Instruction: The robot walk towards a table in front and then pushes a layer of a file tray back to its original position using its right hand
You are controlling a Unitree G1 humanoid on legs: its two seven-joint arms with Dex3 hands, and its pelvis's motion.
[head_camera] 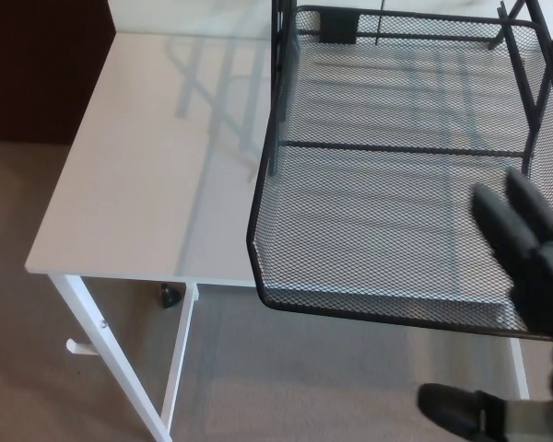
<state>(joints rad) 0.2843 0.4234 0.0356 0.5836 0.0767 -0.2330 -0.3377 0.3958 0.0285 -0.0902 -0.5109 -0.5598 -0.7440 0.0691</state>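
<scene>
We see a white table (147, 184) with white legs on beige carpet (18, 368), dark furniture (37, 64) behind it.

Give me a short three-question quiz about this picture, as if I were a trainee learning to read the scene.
1. True or false: the mesh tray sticks out past the front edge of the white table.
2. Which robot hand is in view? A) left B) right C) both
3. Fill in: the hand holds ____.

Key: 1 true. 2 B. 3 nothing; its fingers are apart, in front of the tray's near right corner.
</scene>
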